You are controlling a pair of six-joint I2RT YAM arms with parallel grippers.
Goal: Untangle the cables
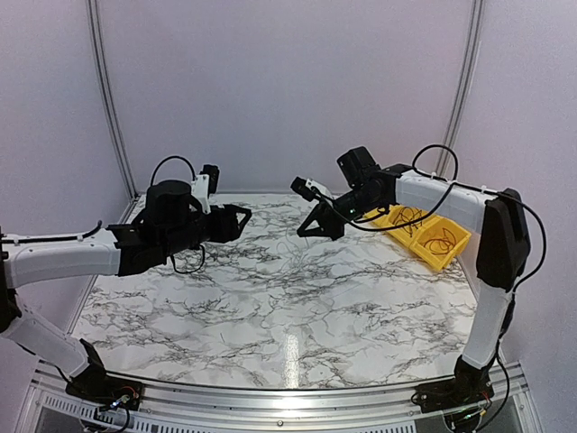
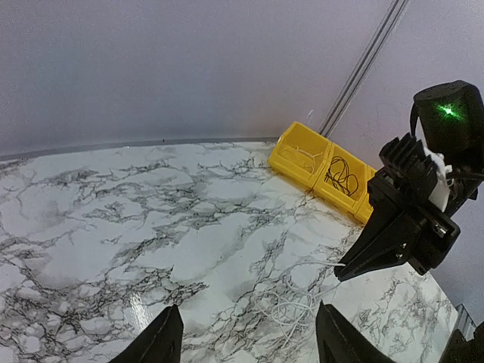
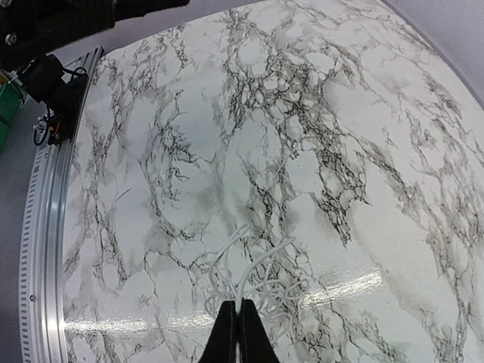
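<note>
Top external view puts the left gripper (image 1: 243,221) above the left rear part of the white, grey-veined marble-patterned desk (image 1: 270,307), raised off the surface and pointing right toward the middle. Left wrist view shows its jaws standing well apart: the two black fingers (image 2: 162,340) sit at the bottom of the frame with white loops showing between them, beyond the tips, and nothing in their hold. Just ahead of them, in the air over the desk, hangs the tangle of thin white cables (image 2: 291,308), several loose overlapping loops that are faint against the veining. From that tangle a strand rises to the right gripper (image 1: 306,230), which hangs tip-down over the rear middle of the desk, facing the left gripper and near it without touching. Right wrist view shows its jaws pressed fully together, pinching a white strand at the very tips, while the other loops hang in the air beneath. Farther right, at the rear right corner of the desk, sits a yellow plastic bin (image 2: 295,172) divided into compartments and set at an angle to the desk edge. Black cable coils (image 2: 342,175) lie inside it, and the top external view shows a dark coil in each of the two compartments it can see. The bin stands well apart from the white tangle, partly behind the right arm.
</note>
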